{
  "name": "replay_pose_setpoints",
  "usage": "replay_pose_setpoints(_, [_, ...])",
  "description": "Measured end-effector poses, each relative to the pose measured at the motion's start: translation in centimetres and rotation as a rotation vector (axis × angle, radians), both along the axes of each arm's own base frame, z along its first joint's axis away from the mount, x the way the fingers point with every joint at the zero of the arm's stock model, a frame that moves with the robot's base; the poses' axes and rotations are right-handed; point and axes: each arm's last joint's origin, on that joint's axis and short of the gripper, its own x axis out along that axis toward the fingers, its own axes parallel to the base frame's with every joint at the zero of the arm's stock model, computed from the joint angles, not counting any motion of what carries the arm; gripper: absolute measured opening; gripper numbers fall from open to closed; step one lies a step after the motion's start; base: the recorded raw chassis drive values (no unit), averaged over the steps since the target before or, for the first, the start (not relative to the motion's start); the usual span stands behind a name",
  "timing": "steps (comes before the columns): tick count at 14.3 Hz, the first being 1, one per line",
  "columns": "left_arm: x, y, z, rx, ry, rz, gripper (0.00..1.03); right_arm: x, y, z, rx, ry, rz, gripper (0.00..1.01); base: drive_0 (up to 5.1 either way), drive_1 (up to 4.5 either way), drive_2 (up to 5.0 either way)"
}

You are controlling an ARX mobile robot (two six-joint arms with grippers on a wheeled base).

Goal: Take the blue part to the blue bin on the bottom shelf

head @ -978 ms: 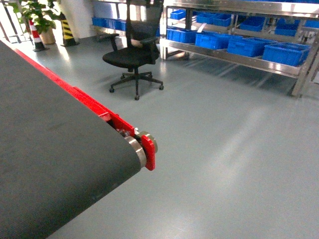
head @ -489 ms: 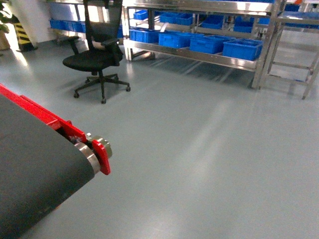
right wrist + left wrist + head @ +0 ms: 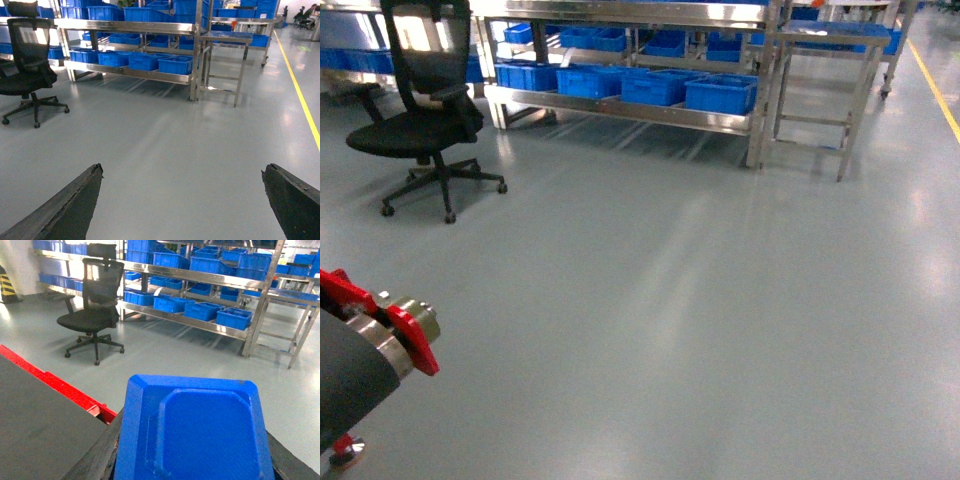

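The left gripper (image 3: 192, 465) is clamped on the bright blue blocky part (image 3: 192, 432); the right gripper (image 3: 182, 200) is spread apart. A black swivel office chair (image 3: 425, 110) stands at ten o'clock, beside the steel bottom shelf (image 3: 620, 108) carrying bright blue plastic bins (image 3: 720, 94).

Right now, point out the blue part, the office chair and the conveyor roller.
blue part (image 3: 200, 435): left wrist view, recessed top face.
office chair (image 3: 415, 133): head view, seat cushion.
conveyor roller (image 3: 382, 340): head view, metal end.
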Motion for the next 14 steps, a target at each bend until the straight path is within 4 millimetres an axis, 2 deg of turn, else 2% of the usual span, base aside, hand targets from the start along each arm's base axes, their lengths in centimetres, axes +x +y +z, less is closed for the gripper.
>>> replay_pose_setpoints(14, [0.00, 0.00, 0.00, 0.000, 0.000, 0.000, 0.43, 0.00, 0.00, 0.00, 0.000, 0.000, 0.000, 0.98, -1.6, -1.62, -1.6])
